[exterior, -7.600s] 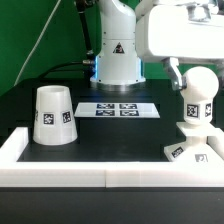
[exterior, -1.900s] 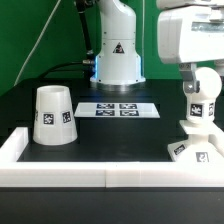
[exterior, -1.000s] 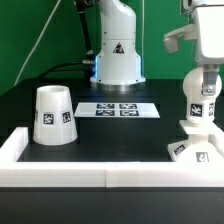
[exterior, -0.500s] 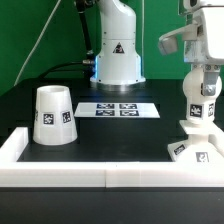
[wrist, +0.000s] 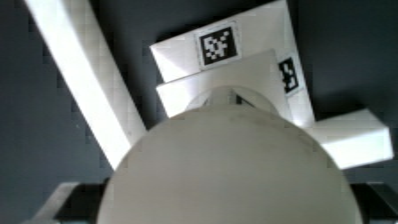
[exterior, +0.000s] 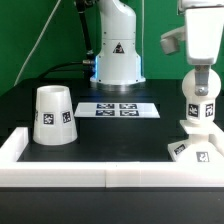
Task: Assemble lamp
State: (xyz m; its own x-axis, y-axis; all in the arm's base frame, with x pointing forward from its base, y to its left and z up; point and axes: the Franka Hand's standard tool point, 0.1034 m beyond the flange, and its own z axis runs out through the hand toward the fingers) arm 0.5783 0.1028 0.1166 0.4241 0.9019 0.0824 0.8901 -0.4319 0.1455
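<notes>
The white lamp bulb [exterior: 200, 102] stands upright on the flat angular lamp base [exterior: 193, 150] at the exterior view's right, both with square tags. My gripper [exterior: 200, 72] reaches down from above and is shut on the bulb's top. In the wrist view the bulb [wrist: 222, 160] fills the space between the fingers, with the tagged base [wrist: 228, 60] beyond it. The white tapered lamp shade [exterior: 52, 115] stands on its wide end at the exterior view's left, apart from the gripper.
The marker board [exterior: 118, 109] lies flat at the table's middle back. The white robot pedestal [exterior: 116, 55] stands behind it. A white raised border [exterior: 60, 168] runs along the table's front and also shows in the wrist view [wrist: 89, 80].
My gripper has come over the bulb and closed on its top. The hand has since turned about the bulb's upright axis. Shade and base have not moved.
</notes>
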